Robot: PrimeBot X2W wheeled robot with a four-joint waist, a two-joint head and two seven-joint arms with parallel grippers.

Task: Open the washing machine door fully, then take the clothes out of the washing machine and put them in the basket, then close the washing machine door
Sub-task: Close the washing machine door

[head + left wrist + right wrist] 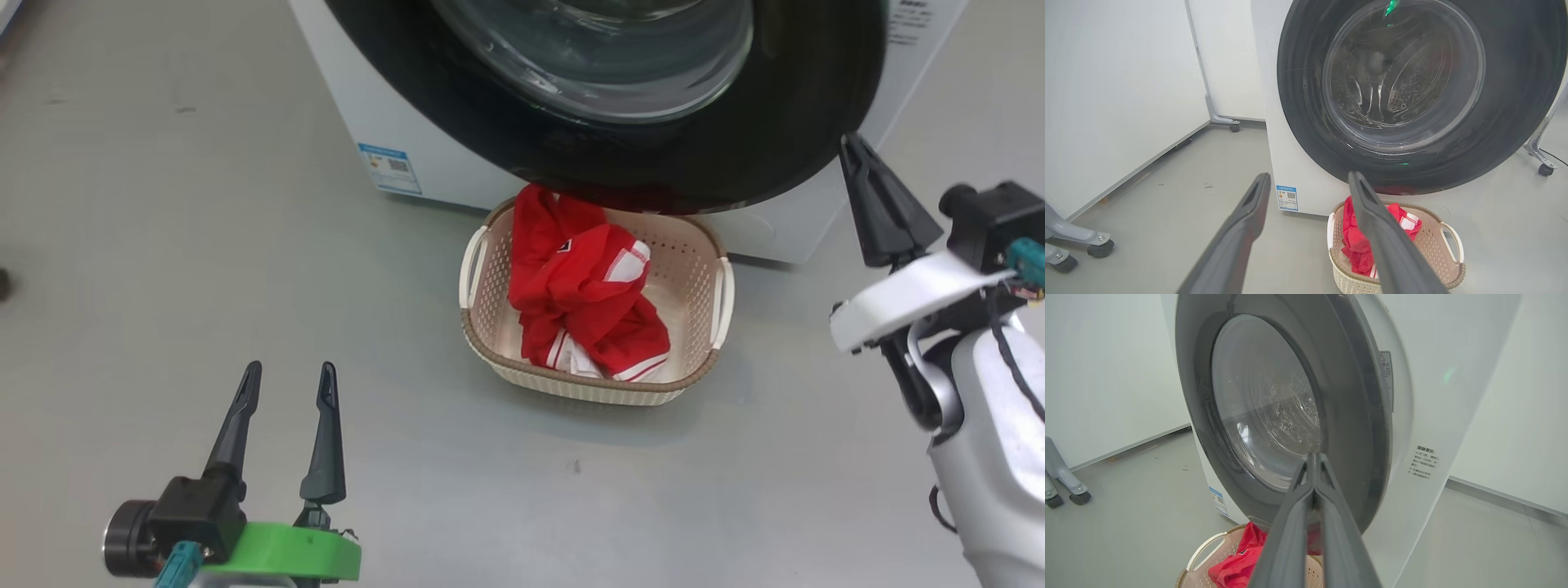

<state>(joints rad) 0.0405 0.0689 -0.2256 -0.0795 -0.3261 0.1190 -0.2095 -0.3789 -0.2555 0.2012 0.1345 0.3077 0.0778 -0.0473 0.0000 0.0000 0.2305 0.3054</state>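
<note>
The washing machine (pixel 371 114) stands at the far side, its black-rimmed door (pixel 735 163) standing slightly ajar. Through the glass the steel drum (pixel 1404 81) looks bare. On the floor just below the door sits the cream basket (pixel 588 394), and the red clothes (pixel 584 294) are heaped inside it. My right gripper (pixel 849 143) is shut with nothing in it, its tip close to the door's right rim. In the right wrist view the right gripper (pixel 1312 455) points at the door (pixel 1343 416). My left gripper (pixel 290 371) stands open over the floor, left of the basket.
A blue sticker (pixel 390 169) marks the machine's lower left corner. White panels on castered feet (pixel 1100 249) stand to the left, and another caster (pixel 1545 169) stands right of the machine. Grey floor lies all around the basket (pixel 1437 245).
</note>
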